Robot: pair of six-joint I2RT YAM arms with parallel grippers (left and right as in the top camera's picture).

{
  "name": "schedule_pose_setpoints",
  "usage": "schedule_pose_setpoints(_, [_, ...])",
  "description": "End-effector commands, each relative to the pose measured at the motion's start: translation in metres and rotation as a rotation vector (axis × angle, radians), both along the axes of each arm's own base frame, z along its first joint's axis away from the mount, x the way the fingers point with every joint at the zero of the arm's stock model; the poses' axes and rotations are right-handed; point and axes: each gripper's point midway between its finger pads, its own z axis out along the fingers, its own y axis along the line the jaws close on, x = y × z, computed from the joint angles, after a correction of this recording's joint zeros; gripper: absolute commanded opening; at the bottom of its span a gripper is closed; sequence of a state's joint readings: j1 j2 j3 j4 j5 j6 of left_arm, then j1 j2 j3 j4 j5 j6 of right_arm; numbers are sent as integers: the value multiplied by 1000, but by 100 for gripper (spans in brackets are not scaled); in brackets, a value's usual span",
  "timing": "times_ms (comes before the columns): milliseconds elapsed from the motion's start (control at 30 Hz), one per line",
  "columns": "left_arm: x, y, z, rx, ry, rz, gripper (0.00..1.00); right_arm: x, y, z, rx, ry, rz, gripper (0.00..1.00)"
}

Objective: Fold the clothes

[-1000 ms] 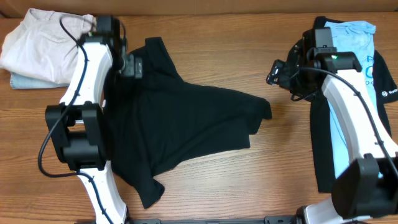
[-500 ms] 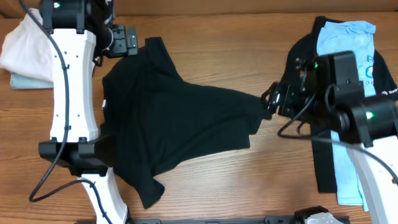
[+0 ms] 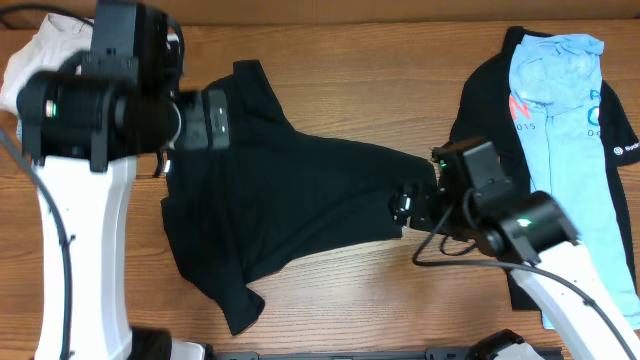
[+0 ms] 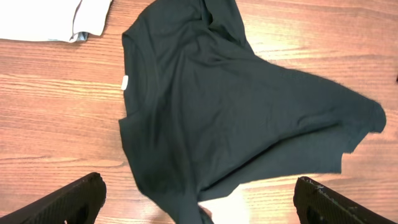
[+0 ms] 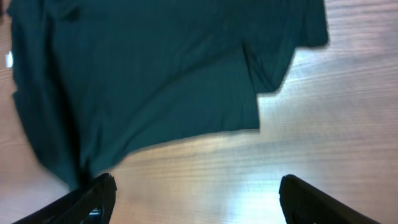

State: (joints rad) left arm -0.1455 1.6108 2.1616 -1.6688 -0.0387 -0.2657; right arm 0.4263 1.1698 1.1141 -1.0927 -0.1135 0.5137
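The plain black T-shirt [image 3: 290, 190] lies crumpled and partly doubled over in the middle of the wooden table, also in the left wrist view [image 4: 230, 99] and the right wrist view [image 5: 143, 81]. Its white neck label [image 4: 124, 81] faces up at the left. My left gripper [image 4: 202, 202] hangs open and empty above the shirt's upper left part [image 3: 210, 120]. My right gripper [image 5: 196, 199] is open and empty, over bare wood at the shirt's right edge [image 3: 410, 208]. A light-blue printed T-shirt [image 3: 555, 110] lies on a black logo-sleeved shirt [image 3: 620, 140] at the far right.
A pile of folded pale clothes [image 3: 40, 60] sits at the back left corner, also in the left wrist view [image 4: 50, 18]. The table's back edge [image 3: 400, 12] runs along the top. Bare wood shows between the black shirt and the right pile [image 3: 450, 90].
The left gripper has risen toward the camera, still over the shirt's collar side; the right gripper has swung leftward and down to the shirt's right edge. The shirt has not moved.
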Motion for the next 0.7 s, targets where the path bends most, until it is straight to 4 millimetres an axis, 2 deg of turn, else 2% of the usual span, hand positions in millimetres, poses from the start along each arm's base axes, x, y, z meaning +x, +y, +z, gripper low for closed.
schedule_pose_setpoints(0, [7,6,-25,56,32,10,100,29,-11,-28,-91,-65,-76,88])
schedule_pose_setpoints(133, [34,0,-50,68,17,-54,100,73,-23,-41,-183,-154,-146,88])
schedule_pose_setpoints(300, [64,-5,-83,80,22,-83,100,107,-29,-86,-192,-96,-172,88])
schedule_pose_setpoints(467, [73,-7,-106,90,79,-95,100,108,-12,-121,-66,22,-76,82])
schedule_pose_setpoints(667, [82,-9,-122,89,110,-98,100,98,8,-141,-118,51,4,81])
